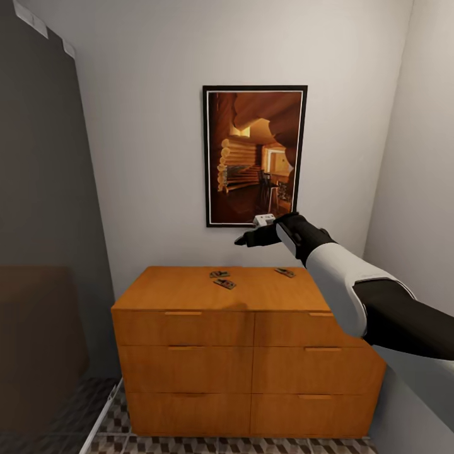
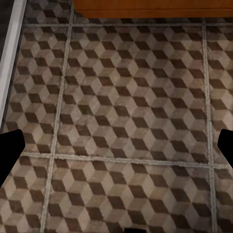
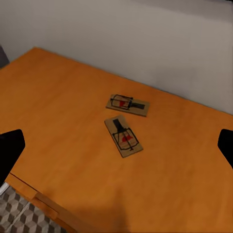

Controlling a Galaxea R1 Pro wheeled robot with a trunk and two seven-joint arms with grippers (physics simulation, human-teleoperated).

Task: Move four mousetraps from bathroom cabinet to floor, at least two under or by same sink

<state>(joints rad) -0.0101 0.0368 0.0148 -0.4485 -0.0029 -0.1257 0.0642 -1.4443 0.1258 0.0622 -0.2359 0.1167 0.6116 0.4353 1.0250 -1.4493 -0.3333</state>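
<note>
The orange-brown cabinet (image 1: 189, 328) stands against the far wall. Three mousetraps lie on its top: two close together near the back middle (image 1: 219, 273) (image 1: 224, 284) and one toward the back right (image 1: 285, 272). My right gripper (image 1: 243, 239) hovers well above the top, open and holding nothing. The right wrist view looks down on the close pair of mousetraps (image 3: 127, 105) (image 3: 123, 136), between the spread fingers (image 3: 9, 150) of that gripper (image 3: 116, 145). My left gripper (image 2: 116, 145) is open above the cube-patterned bathroom floor (image 2: 126, 97), holding nothing. The sink is out of view.
A framed picture (image 1: 255, 155) hangs on the wall above the cabinet. A dark panel (image 1: 38, 221) runs along the left and a white wall along the right. The cabinet's lower edge (image 2: 150, 7) and a pale strip (image 2: 10, 53) border the floor tiles.
</note>
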